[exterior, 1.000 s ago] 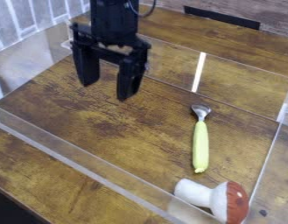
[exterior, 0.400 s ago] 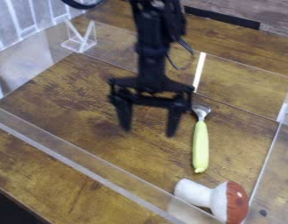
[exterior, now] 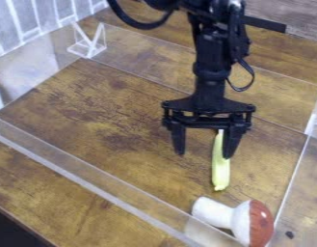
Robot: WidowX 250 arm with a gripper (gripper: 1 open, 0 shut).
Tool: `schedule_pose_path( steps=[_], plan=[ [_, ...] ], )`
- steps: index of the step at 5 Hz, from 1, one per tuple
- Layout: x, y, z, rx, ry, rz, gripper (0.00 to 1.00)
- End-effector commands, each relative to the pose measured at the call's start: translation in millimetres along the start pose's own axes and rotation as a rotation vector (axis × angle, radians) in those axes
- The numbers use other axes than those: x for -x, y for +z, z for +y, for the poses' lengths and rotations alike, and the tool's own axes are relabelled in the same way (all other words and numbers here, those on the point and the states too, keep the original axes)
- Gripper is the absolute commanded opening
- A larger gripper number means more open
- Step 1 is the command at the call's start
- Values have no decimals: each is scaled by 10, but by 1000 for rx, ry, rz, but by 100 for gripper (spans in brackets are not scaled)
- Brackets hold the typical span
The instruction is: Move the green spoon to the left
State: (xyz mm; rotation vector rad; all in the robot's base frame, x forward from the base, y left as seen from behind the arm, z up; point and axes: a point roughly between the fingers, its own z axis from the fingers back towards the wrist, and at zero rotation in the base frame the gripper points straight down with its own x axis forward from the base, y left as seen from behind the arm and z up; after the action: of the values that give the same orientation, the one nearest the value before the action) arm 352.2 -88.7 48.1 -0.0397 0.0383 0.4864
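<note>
Dark wood planks make up the bench (exterior: 84, 106), and low clear walls (exterior: 84, 164) fence off a tray-like area on it, the near wall running diagonally from the left edge down toward the bottom right. At the far left corner a small clear stand (exterior: 85, 41) sits on the wood, with pale slats behind it along the left edge.

Over the right half of the bench the black arm (exterior: 215, 48) comes down from the top, and its gripper (exterior: 207, 148) points down at the wood. Both fingers (exterior: 181, 140) are spread wide apart, with nothing clamped between them. The left finger's tip is just above or on the planks; which one cannot be told from this angle.

Between and just behind the fingers lies the spoon (exterior: 220, 169), near the right edge. Its yellow-green handle runs roughly toward the near wall, a little tilted, with its end pointing at the bottom of the view. The upper part of the handle shows through the gap in the gripper, close to the right finger; the bowl end is hidden behind the gripper. Whether that finger touches the handle cannot be told.

At the near right corner a mushroom (exterior: 238, 218) lies on its side, white stem to the left, red cap to the right, just beyond the handle's end and apart from it.
</note>
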Motion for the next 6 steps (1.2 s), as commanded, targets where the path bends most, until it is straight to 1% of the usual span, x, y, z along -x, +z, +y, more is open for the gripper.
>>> schedule_pose_path(
  steps=[1,2,3,4,5,6],
  plan=[
    [-82,196,-185,53,-45,-63,100],
    [-124,199,-224,57,-89,-70,100],
    [-146,257,-307,58,-84,-78,100],
    [-173,285,-385,57,-64,-90,100],
    [-166,116,-479,52,3,-98,100],
    [-167,21,-569,57,82,-109,100]
  ],
)
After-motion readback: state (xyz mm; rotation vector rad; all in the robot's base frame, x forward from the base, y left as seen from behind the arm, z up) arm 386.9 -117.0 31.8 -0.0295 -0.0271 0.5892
